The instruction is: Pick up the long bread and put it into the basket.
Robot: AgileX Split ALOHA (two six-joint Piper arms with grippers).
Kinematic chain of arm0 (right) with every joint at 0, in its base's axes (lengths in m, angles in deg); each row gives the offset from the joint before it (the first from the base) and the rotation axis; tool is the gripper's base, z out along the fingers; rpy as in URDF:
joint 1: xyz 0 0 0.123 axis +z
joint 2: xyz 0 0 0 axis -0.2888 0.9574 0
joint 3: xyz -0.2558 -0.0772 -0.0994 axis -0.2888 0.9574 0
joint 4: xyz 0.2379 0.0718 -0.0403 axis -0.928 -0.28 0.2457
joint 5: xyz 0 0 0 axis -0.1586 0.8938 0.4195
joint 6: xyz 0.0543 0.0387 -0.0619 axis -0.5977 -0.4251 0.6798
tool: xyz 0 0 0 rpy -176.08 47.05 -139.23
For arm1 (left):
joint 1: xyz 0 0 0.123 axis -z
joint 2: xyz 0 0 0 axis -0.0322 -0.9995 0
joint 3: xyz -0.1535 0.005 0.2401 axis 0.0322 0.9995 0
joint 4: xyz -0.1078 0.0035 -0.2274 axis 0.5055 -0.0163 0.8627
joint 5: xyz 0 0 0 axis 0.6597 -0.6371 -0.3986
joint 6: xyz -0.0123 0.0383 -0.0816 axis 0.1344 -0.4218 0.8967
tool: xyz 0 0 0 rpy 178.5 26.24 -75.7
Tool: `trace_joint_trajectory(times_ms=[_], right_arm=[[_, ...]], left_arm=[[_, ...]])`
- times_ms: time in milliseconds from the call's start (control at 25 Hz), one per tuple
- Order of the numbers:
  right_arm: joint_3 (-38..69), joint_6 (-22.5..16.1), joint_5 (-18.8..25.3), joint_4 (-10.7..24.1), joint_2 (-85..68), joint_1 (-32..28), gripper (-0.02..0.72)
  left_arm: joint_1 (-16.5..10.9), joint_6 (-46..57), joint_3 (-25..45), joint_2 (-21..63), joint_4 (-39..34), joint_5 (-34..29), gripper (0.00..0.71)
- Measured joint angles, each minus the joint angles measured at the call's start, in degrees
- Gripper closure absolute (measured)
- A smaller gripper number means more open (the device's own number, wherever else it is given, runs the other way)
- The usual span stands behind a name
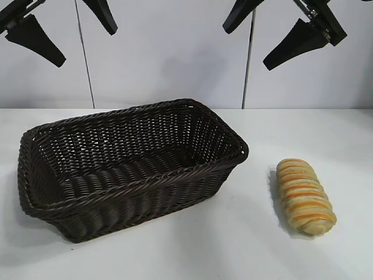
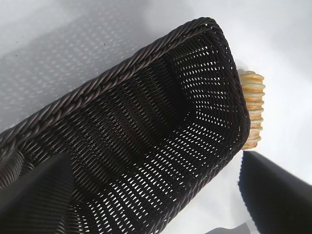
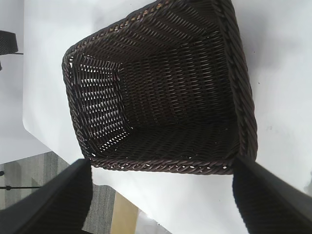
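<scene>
Black fingers of both tools sit high above the counter, neither near the work. My left tool (image 1: 70, 29) hangs at the upper left with its fingers spread wide and nothing between them; its wrist view looks down into the basket. My right tool (image 1: 274, 32) hangs at the upper right, also spread apart and empty, above and behind the bread's side of the counter.

Long bread (image 1: 305, 195) lies flat on the white counter (image 1: 233, 251), to the right of the basket (image 1: 131, 166), near it but not touching. Its long axis runs roughly toward the camera, slightly skewed. From the left wrist view only part of the loaf (image 2: 252, 109) shows past the basket's end wall (image 2: 229, 97).

Handling judgement: likely light and somewhat soft, with crosswise ridges that should give the pads purchase. I would take it across the narrow width at mid-length, fingers on the two long flanks, closing gently so as not to crush it. The rounded ends look a poorer hold.

Surroundings: basket is empty, opening upward, interior much longer than the loaf. Its flared wall and braided rim stand between bread and interior, so the carry must clear the rim. Nothing else lies on the counter near the loaf.
</scene>
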Motion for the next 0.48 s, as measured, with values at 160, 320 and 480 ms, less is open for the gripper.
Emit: trace_joint_trajectory(times_ms=[160,320,480], right_arm=[[0.0,0.0,0.0,0.0,0.0,0.0,0.159],[0.0,0.0,0.0,0.0,0.0,0.0,0.159],[0.0,0.0,0.0,0.0,0.0,0.0,0.159]], left_arm=[[0.0,0.0,0.0,0.0,0.0,0.0,0.047],[0.0,0.0,0.0,0.0,0.0,0.0,0.047],[0.0,0.0,0.0,0.0,0.0,0.0,0.047]])
